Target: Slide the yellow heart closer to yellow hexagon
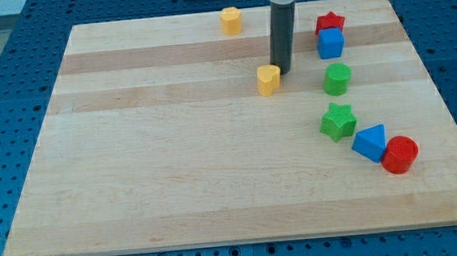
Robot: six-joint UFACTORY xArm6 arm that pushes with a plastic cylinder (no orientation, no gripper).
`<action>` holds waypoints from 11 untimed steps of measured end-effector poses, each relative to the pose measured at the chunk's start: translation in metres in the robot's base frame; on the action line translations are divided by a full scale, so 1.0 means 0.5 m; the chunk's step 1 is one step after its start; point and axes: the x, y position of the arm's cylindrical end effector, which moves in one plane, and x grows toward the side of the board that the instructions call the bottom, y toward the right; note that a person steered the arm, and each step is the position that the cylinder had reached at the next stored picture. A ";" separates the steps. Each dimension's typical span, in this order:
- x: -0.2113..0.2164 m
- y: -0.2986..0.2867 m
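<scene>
The yellow heart (268, 80) lies on the wooden board a little above its middle. The yellow hexagon (231, 20) sits near the view's top edge of the board, up and to the left of the heart. My tip (280, 71) is at the lower end of the dark rod, right against the heart's upper right side, touching or nearly touching it.
On the view's right stand a red star (330, 23), a blue cube (331, 44), a green cylinder (338, 78), a green star (338, 121), a blue triangle (370, 143) and a red cylinder (400, 154). The board (175, 173) lies on a blue perforated table.
</scene>
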 end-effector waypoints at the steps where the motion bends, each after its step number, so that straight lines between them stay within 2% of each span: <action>1: 0.020 0.041; 3: 0.112 -0.070; 5: 0.106 -0.068; 8: 0.065 -0.068; 11: -0.040 -0.132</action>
